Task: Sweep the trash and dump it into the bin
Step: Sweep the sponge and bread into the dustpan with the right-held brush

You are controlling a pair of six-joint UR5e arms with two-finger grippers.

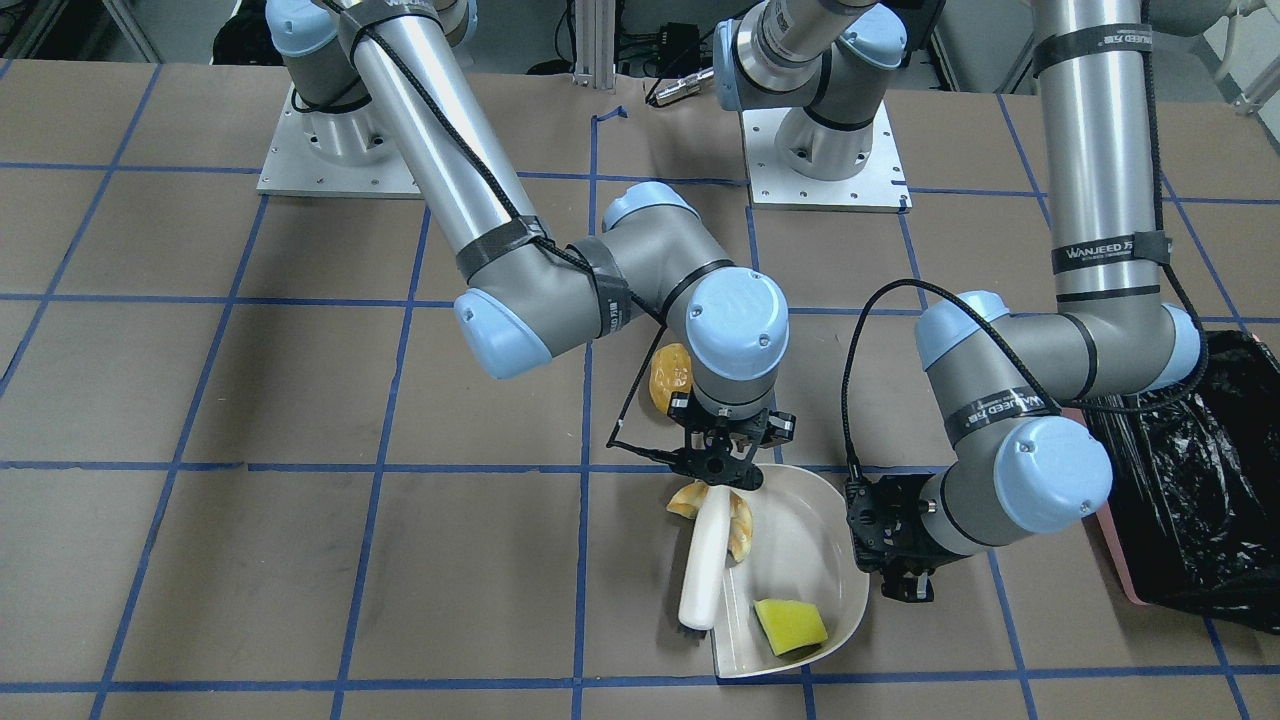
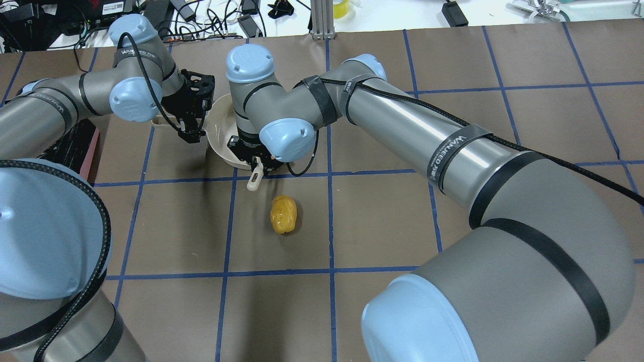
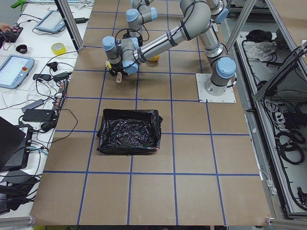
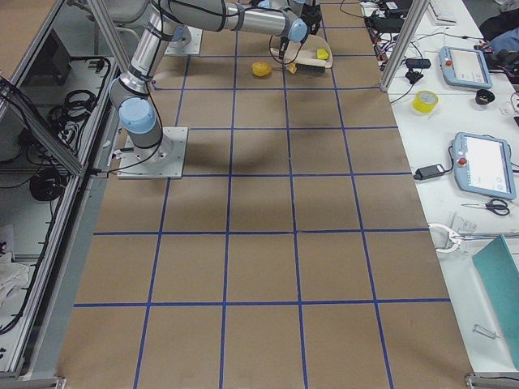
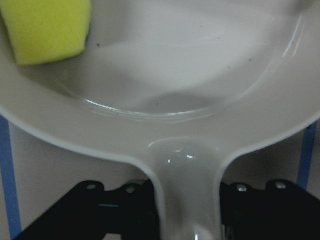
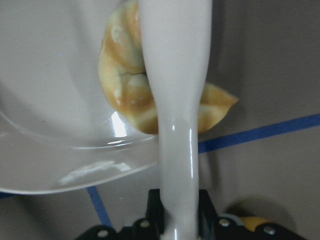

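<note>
- Dustpan (image 1: 800, 560), off-white: on the table (image 1: 300, 400), its handle clamped between the fingers of the left gripper (image 1: 900, 570).
- Sponge wedge (image 1: 789, 625), yellow-green: inside the pan, on the side away from the handle.
- Pastry piece (image 1: 741, 528), tan and twisted: astride the pan's lip, partly on the table, under the brush.
- Brush (image 1: 703, 565), white: clenched in the right gripper (image 1: 722, 470).
- Bread roll (image 1: 670, 378), golden: on the table outside the pan, apart from it.
- Bin (image 1: 1180, 480), pink, black-bagged: beside the left arm.
</note>
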